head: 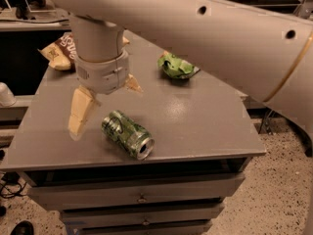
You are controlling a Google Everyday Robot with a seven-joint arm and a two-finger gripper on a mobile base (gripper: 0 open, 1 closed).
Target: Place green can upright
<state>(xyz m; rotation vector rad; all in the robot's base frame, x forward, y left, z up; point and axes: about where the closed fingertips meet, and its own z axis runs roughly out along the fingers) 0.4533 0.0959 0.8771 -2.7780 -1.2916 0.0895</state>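
Observation:
The green can [127, 134] lies on its side near the front edge of the grey cabinet top [195, 116], its silver end facing front right. My gripper [105, 106] hangs just above and left of the can, fingers spread wide and empty. One pale finger [79, 111] points down at the left of the can; the other fingertip [133, 84] shows behind it. The gripper does not touch the can.
A green snack bag [177, 65] lies at the back right of the top. A brown and yellow chip bag [61, 53] lies at the back left, partly hidden by my arm. Drawers [142, 198] sit below the front edge. A white object [6, 95] stands left of the cabinet.

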